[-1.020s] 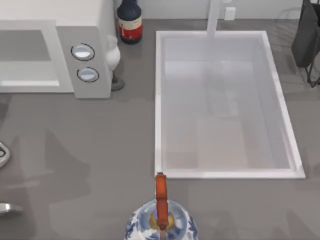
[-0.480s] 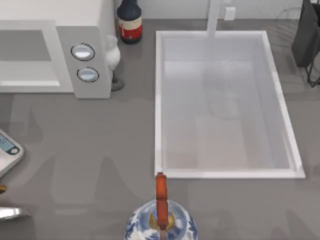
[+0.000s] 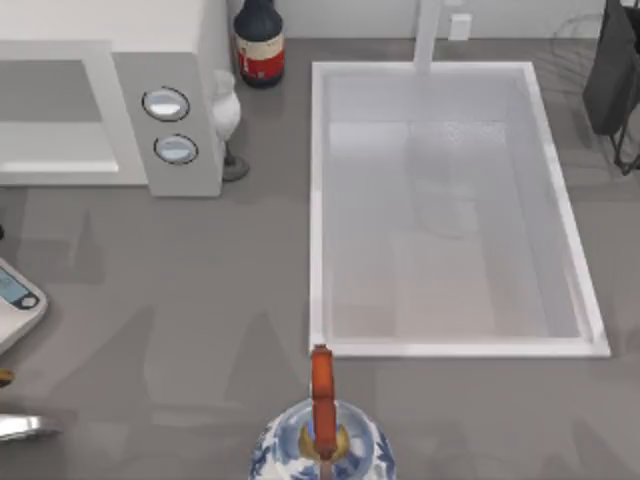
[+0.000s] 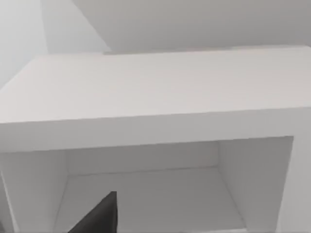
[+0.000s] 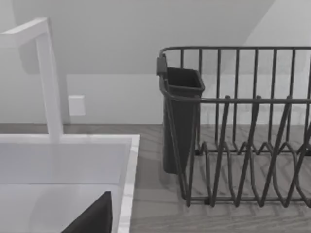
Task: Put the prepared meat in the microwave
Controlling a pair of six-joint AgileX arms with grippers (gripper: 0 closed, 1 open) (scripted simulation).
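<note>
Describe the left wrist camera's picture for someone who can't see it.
An open white microwave seen from the front, its white cavity open to the camera. A dark wedge of the left gripper pokes in at the picture's lower edge; a pale wall stands behind.

The microwave (image 3: 110, 110) runs off the top view's left edge, so its cavity is cut short there. Below it, a scale-like device (image 3: 15, 300) is half cropped. Only the kettle (image 3: 322, 440) top shows. One dark finger (image 4: 99, 218) of my left gripper pokes in before the cavity.
</note>
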